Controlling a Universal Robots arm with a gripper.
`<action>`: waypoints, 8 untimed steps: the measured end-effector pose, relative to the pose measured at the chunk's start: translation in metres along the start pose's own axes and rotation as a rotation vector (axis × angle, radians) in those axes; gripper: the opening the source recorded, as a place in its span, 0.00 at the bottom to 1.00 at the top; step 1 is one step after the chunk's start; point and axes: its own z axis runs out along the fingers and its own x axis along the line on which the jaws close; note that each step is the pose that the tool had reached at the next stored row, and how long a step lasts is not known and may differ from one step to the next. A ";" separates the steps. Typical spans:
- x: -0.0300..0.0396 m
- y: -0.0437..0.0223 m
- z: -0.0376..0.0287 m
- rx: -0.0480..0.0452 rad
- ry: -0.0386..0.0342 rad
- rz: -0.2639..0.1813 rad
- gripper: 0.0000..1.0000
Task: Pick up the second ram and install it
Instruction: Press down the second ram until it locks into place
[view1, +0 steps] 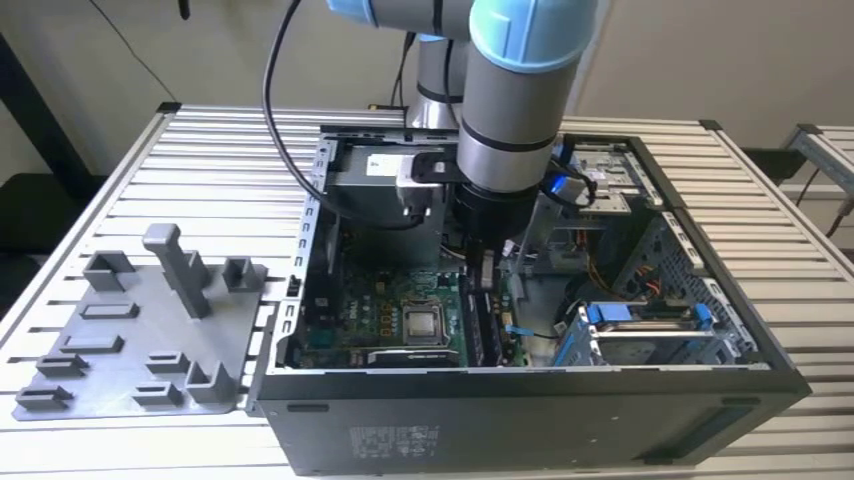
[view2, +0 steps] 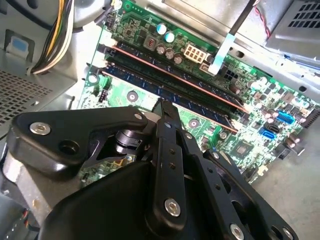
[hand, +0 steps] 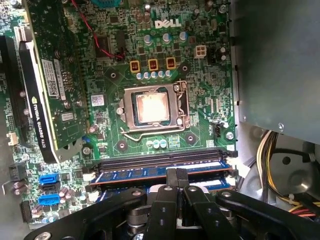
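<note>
My gripper (view1: 483, 265) reaches down into the open computer case (view1: 747, 350), over the memory slots beside the processor socket (hand: 152, 107). Two sticks stand on edge with an empty slot between them. The second ram (hand: 120, 177) (view2: 200, 104), dark with a pale label, is the one under the gripper (hand: 176, 175) (view2: 164, 106). The black fingers are shut together with nothing between them. Their tips rest on or just above the stick's top edge near its middle; I cannot tell whether they touch. The other stick (hand: 150, 164) (view2: 170, 64) sits two slots further from the gripper.
A grey holder tray (view1: 147, 330) with upright posts lies on the slatted table at the exterior view's left. Inside the case are a graphics card (hand: 47, 95), a blue-clipped drive cage (view1: 641, 330), yellow and black cables (hand: 270, 150) and a power supply (view1: 367, 180).
</note>
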 end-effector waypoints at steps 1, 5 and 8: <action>0.0006 0.0000 0.0003 -0.0002 -0.0001 -0.005 0.11; 0.0028 -0.0003 0.0011 -0.0011 -0.0005 -0.028 0.11; 0.0034 -0.0003 0.0022 -0.0019 -0.0009 -0.053 0.11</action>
